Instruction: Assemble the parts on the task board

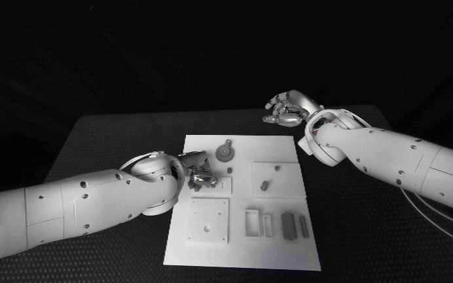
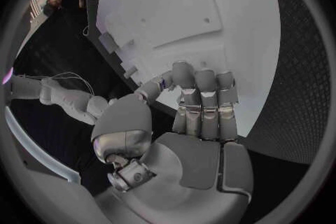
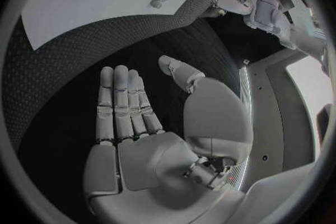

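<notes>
White plastic task board (image 1: 283, 144) lying at lower centre of the head view on the black table (image 1: 113, 132), carrying no legible lettering or brand marks, with one round grey part (image 1: 224, 151) near its upper left, two small grey parts (image 1: 265, 185) on a raised square at right, and two long grey parts (image 1: 288, 225) side by side at lower right. Left hand (image 1: 196, 171) down on the board's left edge, fingers curled together, grasp impossible to tell. Right hand (image 1: 286, 110) released, fingers straight and close together, above bare table beyond the board's upper right corner.
</notes>
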Robot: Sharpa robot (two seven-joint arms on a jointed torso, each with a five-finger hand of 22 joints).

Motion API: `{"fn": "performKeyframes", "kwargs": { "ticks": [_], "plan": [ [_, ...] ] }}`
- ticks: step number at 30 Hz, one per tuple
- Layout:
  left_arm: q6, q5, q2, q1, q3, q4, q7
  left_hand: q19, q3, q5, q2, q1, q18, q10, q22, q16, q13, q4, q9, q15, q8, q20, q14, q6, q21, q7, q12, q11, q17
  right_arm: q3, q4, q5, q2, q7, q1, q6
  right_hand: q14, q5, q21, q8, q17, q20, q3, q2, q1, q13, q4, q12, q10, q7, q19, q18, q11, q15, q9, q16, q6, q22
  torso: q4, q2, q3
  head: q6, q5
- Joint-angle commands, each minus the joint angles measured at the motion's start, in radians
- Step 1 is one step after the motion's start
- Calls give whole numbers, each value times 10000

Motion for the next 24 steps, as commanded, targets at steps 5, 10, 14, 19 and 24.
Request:
{"fn": "performKeyframes", "kwargs": {
  "ticks": [5, 10, 14, 19, 24],
  "plan": [
    [684, 220, 28, -160, -120, -19, -216, 86, 452, 25, 137, -109, -78, -375, 226, 127, 48, -385, 45, -73, 97, -779, 52, 1277, 70, -1118, 154, -498, -20, 5, 5, -19, -3, 33, -4, 136, -61, 69, -48, 54, -16, 87, -78, 80, -2, -23, -15, 56, -45, 74, -15, 132, -4, 13, -18, 39, 8, 16, -1, 0, 4, -27, 2],
    [657, 239, 40, -160, -119, -42, -193, 111, 498, -173, 2, -123, -61, -391, 221, 189, 71, -312, 75, -91, 138, -796, 48, 1291, 109, -1131, 245, -506, -45, 5, 3, -19, 1, 35, -4, 137, -67, 139, -68, 59, -27, 96, -79, 83, -4, -57, -19, 79, -54, 76, -11, 137, -2, 15, -23, 46, 6, 36, -10, 0, 7, -14, 11],
    [554, 239, 50, -160, -119, -56, -176, 137, 523, -273, -183, -19, -49, -386, 219, 268, 94, -205, 103, -110, 192, -811, 58, 1322, 148, -1149, 346, -519, -61, 5, 3, -19, -1, 36, -4, 133, -70, 205, -86, 63, -36, 102, -79, 86, -7, -87, -21, 100, -61, 76, -5, 143, -1, 16, -27, 53, 2, 53, -5, 0, 5, -22, 2],
    [508, 203, 84, -160, -119, -57, -171, 159, 543, -360, -476, 283, -37, -408, 218, 385, 110, -17, 124, -136, 267, -833, 49, 1326, 207, -1167, 484, -539, -93, 5, 0, -19, 4, 41, -4, 132, -72, 242, -98, 66, -43, 108, -82, 88, -14, -107, -19, 115, -66, 78, -1, 146, 0, 17, -31, 58, 0, 66, -8, -1, 5, 0, 7],
    [535, 70, 91, -160, -119, -48, -210, 170, 534, -363, -554, 466, -32, -408, 222, 461, 115, 29, 132, -141, 313, -843, 62, 1336, 248, -1182, 556, -556, -103, 5, -6, -16, 6, 49, -4, 128, -75, 293, -116, 70, -53, 116, -89, 93, -37, -137, -5, 135, -72, 79, 5, 151, 2, 19, -36, 64, -2, 83, -6, -2, 8, -7, 12]
  ]
}}
